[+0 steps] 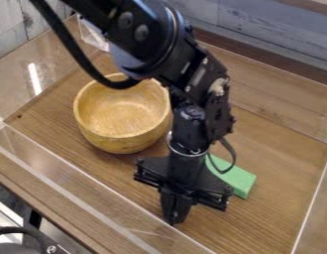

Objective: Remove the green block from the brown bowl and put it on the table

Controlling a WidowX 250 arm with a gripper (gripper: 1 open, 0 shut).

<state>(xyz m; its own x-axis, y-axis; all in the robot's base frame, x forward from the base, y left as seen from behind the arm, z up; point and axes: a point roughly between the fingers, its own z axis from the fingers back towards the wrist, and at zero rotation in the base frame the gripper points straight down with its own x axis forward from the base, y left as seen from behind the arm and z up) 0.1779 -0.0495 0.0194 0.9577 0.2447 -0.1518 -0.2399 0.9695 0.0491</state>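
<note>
Wood-grain table (278, 129): green block (238, 180) lies beside brown bowl (123, 117); end effector (177, 212) clenched, empty.

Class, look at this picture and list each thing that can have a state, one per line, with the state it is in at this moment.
Green block: out of the bowl, lying flat on the table, partly hidden behind the arm.
Brown bowl: upright, nothing visible inside.
Gripper: pointing down at the table near the front wall, shut, holding nothing.
Table: bears the bowl and the block.
</note>
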